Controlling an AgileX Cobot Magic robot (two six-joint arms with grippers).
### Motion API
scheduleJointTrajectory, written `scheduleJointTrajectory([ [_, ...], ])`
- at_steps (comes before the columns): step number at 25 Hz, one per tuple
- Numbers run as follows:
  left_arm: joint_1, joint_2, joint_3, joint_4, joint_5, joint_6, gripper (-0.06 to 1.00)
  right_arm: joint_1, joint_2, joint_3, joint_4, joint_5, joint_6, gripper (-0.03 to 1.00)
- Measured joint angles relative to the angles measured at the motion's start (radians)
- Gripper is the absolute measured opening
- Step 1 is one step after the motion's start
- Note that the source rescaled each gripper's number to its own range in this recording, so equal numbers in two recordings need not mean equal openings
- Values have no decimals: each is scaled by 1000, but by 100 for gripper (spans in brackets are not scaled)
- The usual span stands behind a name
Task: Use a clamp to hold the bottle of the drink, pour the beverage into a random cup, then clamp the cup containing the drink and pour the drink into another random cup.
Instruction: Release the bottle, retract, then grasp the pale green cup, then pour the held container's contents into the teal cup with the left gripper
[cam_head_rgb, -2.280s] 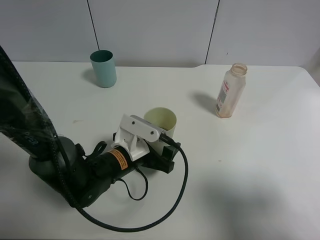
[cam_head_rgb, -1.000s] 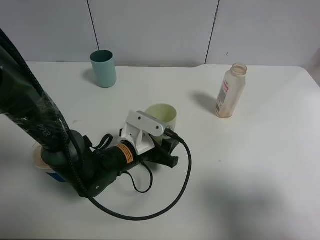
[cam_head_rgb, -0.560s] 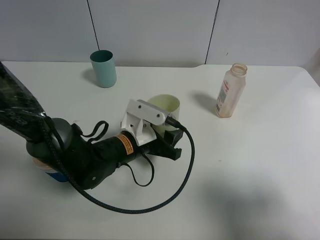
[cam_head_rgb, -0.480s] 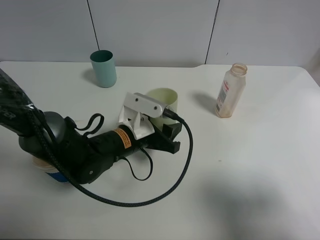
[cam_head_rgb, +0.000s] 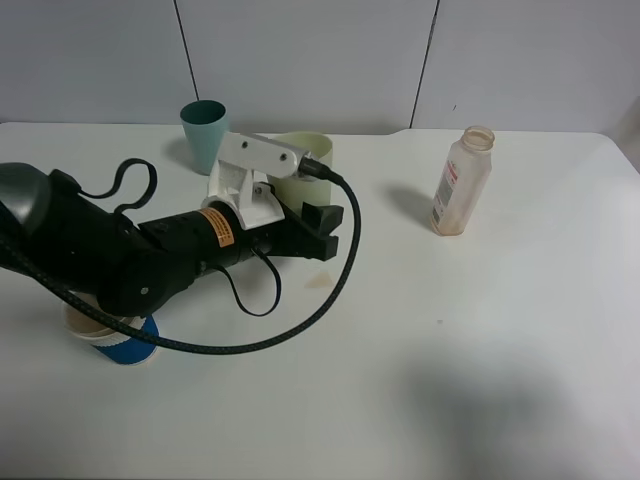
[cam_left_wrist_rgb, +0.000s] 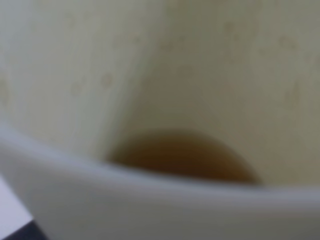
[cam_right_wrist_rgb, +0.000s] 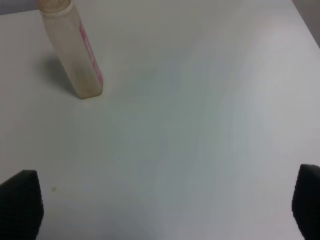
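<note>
My left clamp (cam_head_rgb: 303, 196) is shut on the pale yellow-green cup containing the drink (cam_head_rgb: 304, 158) and holds it above the table, just right of the teal cup (cam_head_rgb: 204, 134) at the back. The left wrist view is filled by that cup's inner wall (cam_left_wrist_rgb: 210, 75), with brown beverage (cam_left_wrist_rgb: 182, 157) pooled at the bottom. The bottle (cam_head_rgb: 462, 182) stands upright at the back right, also seen as the bottle (cam_right_wrist_rgb: 75, 50) in the right wrist view. My right clamp (cam_right_wrist_rgb: 162, 210) is open, its fingertips (cam_right_wrist_rgb: 20, 202) far apart over bare table, well short of the bottle.
A squat white cup with a blue sleeve (cam_head_rgb: 115, 337) stands at the front left, partly under the left arm. A small brownish mark (cam_head_rgb: 320, 283) lies on the white table (cam_head_rgb: 480, 330). The left arm's black cable (cam_head_rgb: 340, 270) loops over the table's middle.
The left arm has lifted the yellow-green cup off the table and carried it back and left, close to the teal cup. The bottle and the teal cup have not moved.
</note>
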Motion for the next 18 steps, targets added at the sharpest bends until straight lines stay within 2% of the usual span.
scheduleJointTrajectory([
  [5, 80, -57, 0, 71, 65, 0, 2, 0, 0, 0, 0, 0, 0, 100],
  [11, 222, -102, 0, 193, 112, -22, 2, 0, 0, 0, 0, 0, 0, 100],
  [12, 222, -102, 0, 193, 112, -22, 2, 0, 0, 0, 0, 0, 0, 100],
  [15, 320, -126, -5, 230, 128, -30, 2, 0, 0, 0, 0, 0, 0, 100],
  [18, 379, -138, -5, 237, 130, -30, 2, 0, 0, 0, 0, 0, 0, 100],
])
